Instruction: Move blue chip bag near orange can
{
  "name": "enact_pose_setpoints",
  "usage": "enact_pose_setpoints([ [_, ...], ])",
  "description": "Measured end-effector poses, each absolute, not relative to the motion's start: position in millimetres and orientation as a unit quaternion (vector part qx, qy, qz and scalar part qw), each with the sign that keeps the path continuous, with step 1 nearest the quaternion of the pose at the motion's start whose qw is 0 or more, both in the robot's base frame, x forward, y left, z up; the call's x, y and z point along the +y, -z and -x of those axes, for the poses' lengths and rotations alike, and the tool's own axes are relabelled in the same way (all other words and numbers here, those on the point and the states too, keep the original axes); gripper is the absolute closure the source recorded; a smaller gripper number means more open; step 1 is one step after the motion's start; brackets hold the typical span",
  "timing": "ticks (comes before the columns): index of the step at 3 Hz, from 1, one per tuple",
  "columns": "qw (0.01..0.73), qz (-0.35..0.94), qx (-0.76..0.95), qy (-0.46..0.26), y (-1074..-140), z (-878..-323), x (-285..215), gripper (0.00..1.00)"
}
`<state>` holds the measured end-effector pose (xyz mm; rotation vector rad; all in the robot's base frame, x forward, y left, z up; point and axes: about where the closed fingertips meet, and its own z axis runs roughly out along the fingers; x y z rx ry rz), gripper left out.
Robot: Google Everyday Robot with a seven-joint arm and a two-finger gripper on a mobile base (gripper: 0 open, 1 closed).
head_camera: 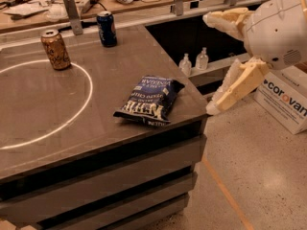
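- The gripper (208, 64) hung past the right edge of the counter (43, 143), over the speckled floor (259, 176). It was just below and to the left of the arm's rounded white housing (278, 28).
- Its jaws stood wide apart and held nothing. One cream finger (225, 20) pointed left at the top, and the other slanted down toward the counter's right front corner.
- The tip of the lower finger was just beside the counter's edge and was not touching the bag.
- The blue chip bag (149, 99) lay flat near the counter's right front corner, with its white lettering facing up. It was outside the white circle (88, 92) marked on the counter top.
- The orange can (55, 49) stood upright at the far left of the counter, at the circle's far rim. It was well apart from the bag.
- A dark blue can (107, 28) stood upright behind and to the right of the orange can, near the counter's back edge.
- Two small clear bottles (185, 63) sat side by side on a lower ledge beyond the counter's right side.
- A white box printed "corovan" (285, 102) rested on the floor at the right, below the arm's housing.
- An orange line (225, 195) ran across the floor from the counter's base toward the lower edge of the view.
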<state>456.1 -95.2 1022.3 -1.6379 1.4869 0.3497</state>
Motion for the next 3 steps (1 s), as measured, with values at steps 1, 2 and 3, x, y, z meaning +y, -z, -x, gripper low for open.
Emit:
enact_pose_setpoints([
  [1,0.44,0.665,0.582,-0.158,-1016.3,-460.3,-77.2,0.0],
  [2,0.442,0.664,0.575,-0.182,-997.7,-473.6,-59.8,0.0],
  [3,0.445,0.656,0.575,-0.201,-973.9,-486.8,-53.1,0.0],
])
